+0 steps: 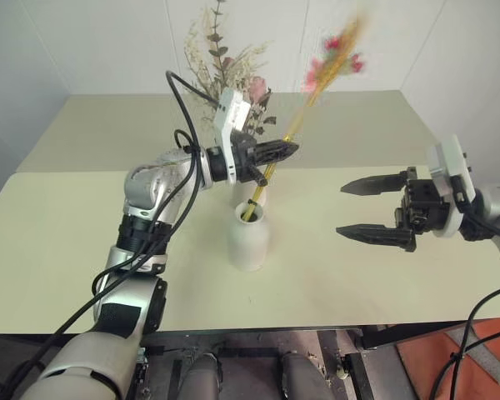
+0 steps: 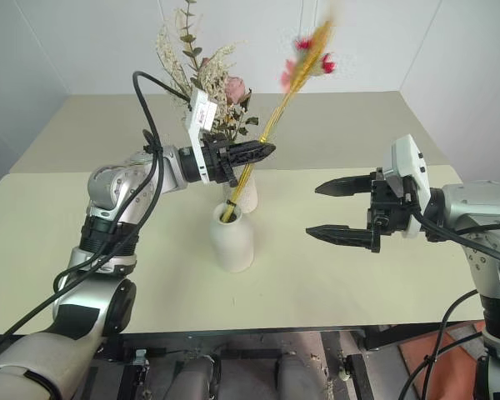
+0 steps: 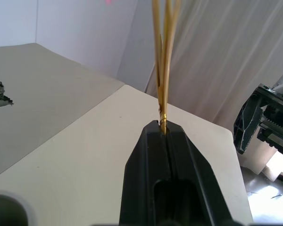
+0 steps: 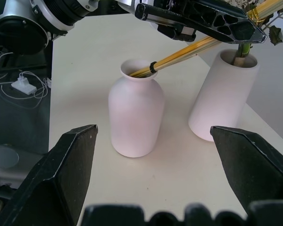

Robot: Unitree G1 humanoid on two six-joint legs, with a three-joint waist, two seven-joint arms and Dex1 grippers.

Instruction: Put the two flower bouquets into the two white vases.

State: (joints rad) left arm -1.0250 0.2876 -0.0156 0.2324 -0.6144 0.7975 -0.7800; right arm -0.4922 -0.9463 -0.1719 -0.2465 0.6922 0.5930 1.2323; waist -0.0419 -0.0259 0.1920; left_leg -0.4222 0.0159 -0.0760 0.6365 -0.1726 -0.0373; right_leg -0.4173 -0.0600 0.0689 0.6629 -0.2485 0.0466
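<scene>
The slim yellow-stalked bouquet (image 1: 315, 93), tipped with red-pink blooms, leans up and to the right, its lower end inside the narrow neck of the shorter rounded white vase (image 1: 248, 242). My left gripper (image 1: 285, 152) is shut on its stalks (image 3: 164, 61) just above that vase. Behind it stands the taller white vase (image 4: 221, 94), holding the bushy bouquet (image 1: 221, 58) of cream sprigs, green leaves and a pink rose. Off to the right of both vases, my right gripper (image 1: 342, 210) hangs open above the table, holding nothing.
Both vases stand mid-table on the pale cream tabletop (image 1: 58, 250). A second tabletop (image 1: 108, 125) joins it behind, running to the white walls. The front edge is well clear of the short vase. Cables (image 1: 179, 108) loop over my left arm.
</scene>
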